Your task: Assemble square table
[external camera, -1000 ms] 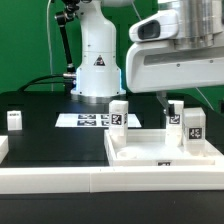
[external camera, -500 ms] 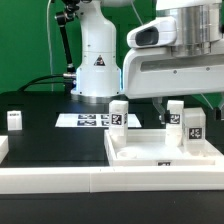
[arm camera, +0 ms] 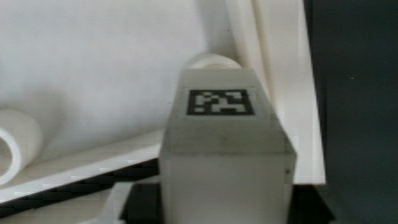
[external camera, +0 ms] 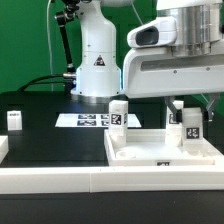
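Observation:
The square table's white tray-like top [external camera: 150, 155] lies at the exterior view's lower right. Four tagged white legs show there: one at the tray's far left corner [external camera: 118, 114], two at its right [external camera: 192, 122], one alone on the black surface at the exterior view's left [external camera: 14, 119]. My gripper [external camera: 177, 108] hangs low over the tray's right side, beside the right legs. In the wrist view a tagged leg [arm camera: 221, 110] stands upright between my fingers [arm camera: 143, 195]. The gripper [arm camera: 222, 205] is still closing on it.
The robot base [external camera: 97, 60] stands at the back centre. The marker board [external camera: 90, 120] lies flat in front of it. A long white rail [external camera: 50, 180] borders the black surface at the front. A rounded white part [arm camera: 15, 135] sits beside the leg between my fingers.
The gripper has come down over the tray's right side, covering the rear right leg. Its fingers have closed in on the front right leg. The other legs have stayed put.

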